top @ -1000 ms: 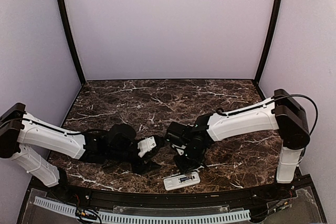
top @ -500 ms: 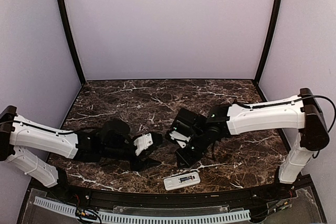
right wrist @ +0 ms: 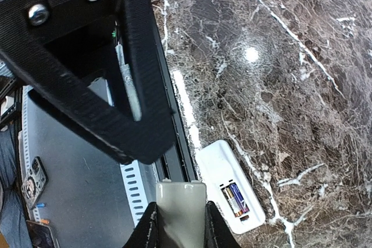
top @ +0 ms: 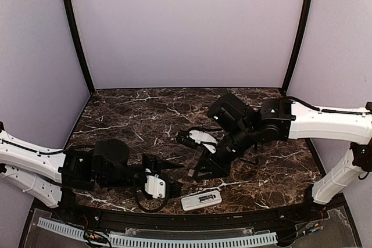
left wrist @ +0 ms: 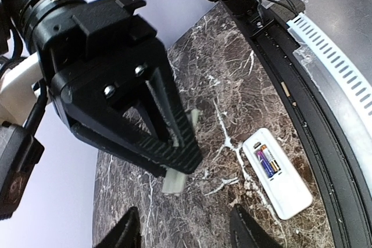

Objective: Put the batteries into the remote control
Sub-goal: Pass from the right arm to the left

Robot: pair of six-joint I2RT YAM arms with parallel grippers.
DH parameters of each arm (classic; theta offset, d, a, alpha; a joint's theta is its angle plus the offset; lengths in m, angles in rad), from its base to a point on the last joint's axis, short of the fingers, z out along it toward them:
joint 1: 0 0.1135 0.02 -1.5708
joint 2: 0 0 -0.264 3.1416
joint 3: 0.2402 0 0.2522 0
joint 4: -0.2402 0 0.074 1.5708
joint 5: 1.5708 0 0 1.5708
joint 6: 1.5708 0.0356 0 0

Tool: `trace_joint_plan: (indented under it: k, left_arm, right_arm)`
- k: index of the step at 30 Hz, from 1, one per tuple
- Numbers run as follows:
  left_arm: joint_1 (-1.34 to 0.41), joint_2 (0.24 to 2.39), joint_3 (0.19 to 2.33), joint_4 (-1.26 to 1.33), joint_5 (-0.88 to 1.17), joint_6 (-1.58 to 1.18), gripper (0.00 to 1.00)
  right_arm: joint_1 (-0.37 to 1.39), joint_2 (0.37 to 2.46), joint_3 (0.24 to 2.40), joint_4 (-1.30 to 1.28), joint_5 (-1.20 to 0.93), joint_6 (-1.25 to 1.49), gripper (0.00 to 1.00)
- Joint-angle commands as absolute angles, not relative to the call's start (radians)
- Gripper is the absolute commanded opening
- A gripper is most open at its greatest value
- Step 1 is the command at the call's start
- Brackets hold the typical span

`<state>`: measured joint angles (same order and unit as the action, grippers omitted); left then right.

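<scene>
Top external: remote control (top: 201, 200) lies left-right, back up; batteries (left wrist: 267, 160) lengthwise.

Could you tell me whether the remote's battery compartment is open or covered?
Open: the remote control lies back up with the batteries exposed inside.

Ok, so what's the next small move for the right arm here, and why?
Probably move the right gripper, shut on the small flat grey rectangular cover, left toward the open left gripper, to hand the cover over. The slim white plastic remote control's back compartment lies open with both slim orange-and-dark cylindrical batteries already seated, so only fitting the cover seems to remain.
</scene>
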<state>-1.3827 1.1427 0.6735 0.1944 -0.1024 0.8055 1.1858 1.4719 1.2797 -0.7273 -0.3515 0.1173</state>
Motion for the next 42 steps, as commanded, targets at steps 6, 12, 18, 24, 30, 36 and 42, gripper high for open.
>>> trace_joint_plan:
  k: [6,12,18,24,30,36,42]
  left_arm:
    - [-1.389,1.153,0.705,0.171,-0.156,0.915,0.37]
    - [-1.39,1.172,0.727,0.17,-0.14,0.928,0.3]
    - [-1.391,1.174,0.733,0.19,-0.134,0.942,0.26]
    - [-1.393,1.182,0.736,0.201,-0.128,0.945,0.23]
    - [-1.393,1.201,0.744,0.22,-0.13,0.948,0.17]
    - [-1.393,1.185,0.735,0.233,-0.124,0.938,0.18]
    - [-1.393,1.156,0.719,0.22,-0.087,0.922,0.18]
  right_arm:
    - [1.22,1.46,1.329,-0.729,-0.428,0.027,0.17]
    - [1.221,1.488,1.356,-0.728,-0.453,0.013,0.17]
    - [1.222,1.499,1.365,-0.731,-0.465,0.008,0.16]
    - [1.222,1.508,1.365,-0.731,-0.468,0.006,0.16]
    - [1.223,1.526,1.366,-0.732,-0.48,0.006,0.16]
    - [1.222,1.534,1.357,-0.734,-0.48,0.01,0.16]
    - [1.222,1.538,1.354,-0.734,-0.482,0.009,0.16]
